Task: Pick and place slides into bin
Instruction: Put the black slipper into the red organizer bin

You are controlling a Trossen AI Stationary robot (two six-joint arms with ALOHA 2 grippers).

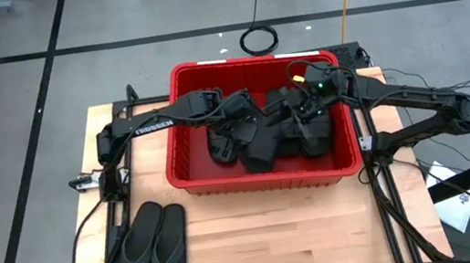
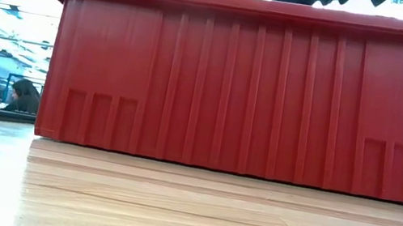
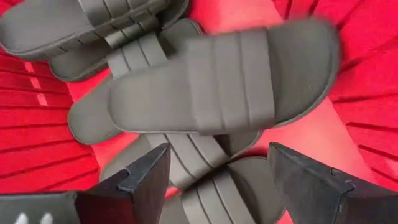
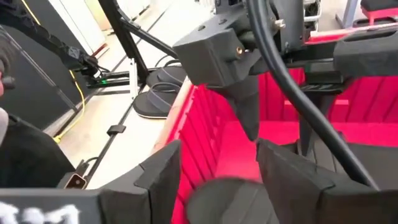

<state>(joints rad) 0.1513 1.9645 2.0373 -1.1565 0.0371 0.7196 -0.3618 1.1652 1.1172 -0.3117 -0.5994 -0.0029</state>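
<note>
The red bin (image 1: 187,170) stands at the table's middle with several black slides (image 1: 263,137) piled inside, ribbed straps up. My left gripper (image 3: 217,180) hangs open over that pile, reaching in from the bin's left (image 1: 242,117), a slide (image 3: 217,81) lying below its fingers. My right gripper (image 4: 221,174) stands open above the bin's right part (image 1: 306,112), pointing toward the left arm; another slide (image 4: 224,199) shows below it. Two thong-style slides (image 1: 155,249) lie side by side, soles down, on the table at the front left.
The bin's near wall (image 2: 253,97) fills the low view, with both arms' tops just above its rim. Bare wood lies in front of the bin (image 1: 286,235). Cables run along both table sides. A person (image 2: 24,96) sits far behind the table.
</note>
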